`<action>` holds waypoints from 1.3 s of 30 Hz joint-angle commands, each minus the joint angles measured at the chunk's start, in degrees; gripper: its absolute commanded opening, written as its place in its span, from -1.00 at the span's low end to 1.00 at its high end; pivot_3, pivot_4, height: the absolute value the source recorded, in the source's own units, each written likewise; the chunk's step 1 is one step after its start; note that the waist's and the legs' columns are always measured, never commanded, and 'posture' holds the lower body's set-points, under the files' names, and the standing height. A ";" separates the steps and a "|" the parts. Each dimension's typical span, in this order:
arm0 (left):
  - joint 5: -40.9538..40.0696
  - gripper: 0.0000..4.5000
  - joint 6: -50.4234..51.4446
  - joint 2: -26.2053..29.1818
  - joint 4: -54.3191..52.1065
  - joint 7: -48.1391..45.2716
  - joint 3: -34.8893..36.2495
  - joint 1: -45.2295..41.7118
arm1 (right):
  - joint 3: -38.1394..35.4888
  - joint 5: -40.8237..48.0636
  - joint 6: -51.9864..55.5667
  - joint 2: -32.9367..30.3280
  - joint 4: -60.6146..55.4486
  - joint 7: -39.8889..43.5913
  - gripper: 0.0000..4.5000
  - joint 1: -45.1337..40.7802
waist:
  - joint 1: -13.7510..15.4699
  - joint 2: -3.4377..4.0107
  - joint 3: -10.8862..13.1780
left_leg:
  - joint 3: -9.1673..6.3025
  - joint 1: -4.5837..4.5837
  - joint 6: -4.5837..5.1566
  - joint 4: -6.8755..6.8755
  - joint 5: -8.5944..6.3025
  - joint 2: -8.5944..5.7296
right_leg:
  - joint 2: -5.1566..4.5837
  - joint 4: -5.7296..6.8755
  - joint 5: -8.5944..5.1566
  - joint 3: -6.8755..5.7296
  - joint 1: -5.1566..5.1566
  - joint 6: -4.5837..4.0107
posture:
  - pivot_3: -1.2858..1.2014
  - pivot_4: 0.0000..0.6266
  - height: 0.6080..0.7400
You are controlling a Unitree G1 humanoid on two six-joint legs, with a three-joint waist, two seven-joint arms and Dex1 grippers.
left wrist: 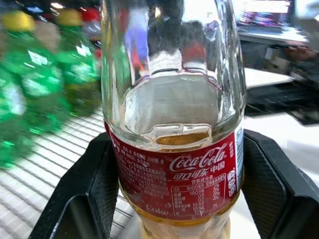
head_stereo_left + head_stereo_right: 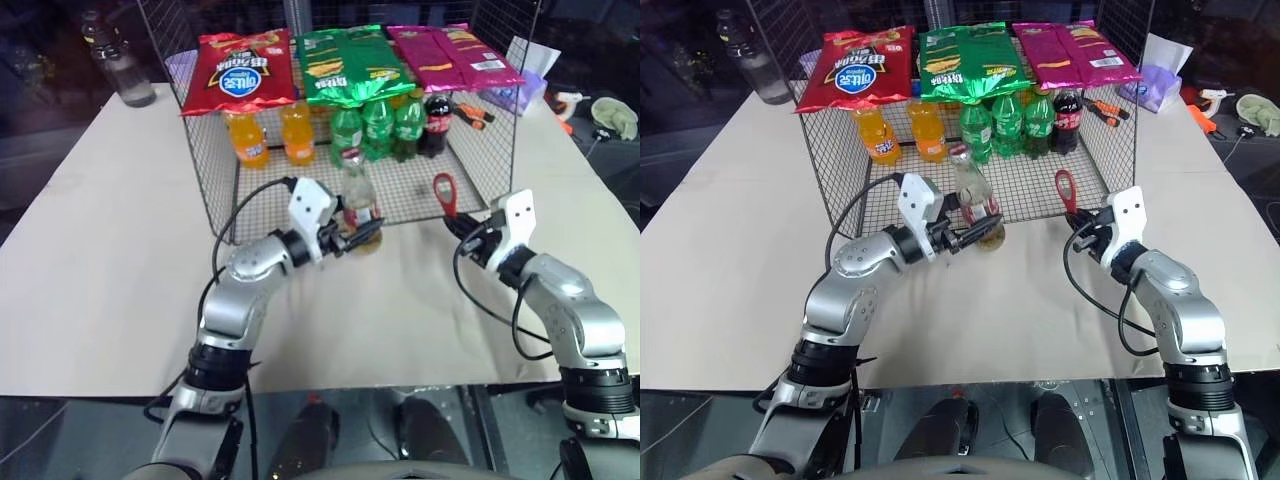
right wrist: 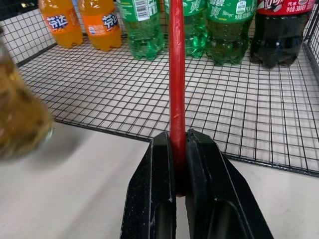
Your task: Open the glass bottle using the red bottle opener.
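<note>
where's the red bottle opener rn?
In the head views the red bottle opener stands upright, clamped by its handle in the right gripper, at the wire basket's front edge, right of the glass bottle.

In front of me a wire basket (image 2: 210, 190) is sitting on the pale desk (image 2: 100, 250). Two orange soda bottles (image 2: 270, 135), three green soda bottles (image 2: 378, 128) and one dark cola bottle (image 2: 436, 125) are standing in a row inside it. Red (image 2: 240, 70), green (image 2: 350, 62) and pink (image 2: 455, 55) snack bags are lying across its top. A clear bottle (image 2: 125, 65) is standing at the desk's far left corner.
</note>
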 commanded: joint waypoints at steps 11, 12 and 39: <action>4.75 0.24 -6.91 1.85 -0.26 0.82 -2.16 2.18 | -1.01 -0.09 -2.06 -0.46 -1.54 0.04 -1.00 -0.35 | 0.15 0.00 0.00 | 0.01 0.00 0.00 -0.02 0.00 0.00 | -0.01 -0.03 0.00 0.01 0.00 0.00 | 0.03 -0.52 1.00; 4.86 0.24 -7.05 1.84 -0.18 0.84 -2.27 2.18 | -0.89 -0.13 -2.05 -0.41 -1.58 0.00 -1.00 -0.34 | 0.16 0.00 0.00 | 0.02 0.00 0.00 -0.02 0.00 0.00 | -0.01 -0.02 0.00 0.01 0.00 0.00 | 0.03 -0.52 1.00; -3.43 0.96 -9.39 -1.69 -6.37 1.80 1.87 4.08 | -0.05 -1.12 -3.33 -0.27 1.08 0.61 -1.00 -1.73 | 0.20 0.00 0.00 | 0.03 0.02 0.00 -0.02 0.00 0.02 | 0.00 -0.04 0.00 0.01 0.03 0.00 | 0.03 -0.52 1.00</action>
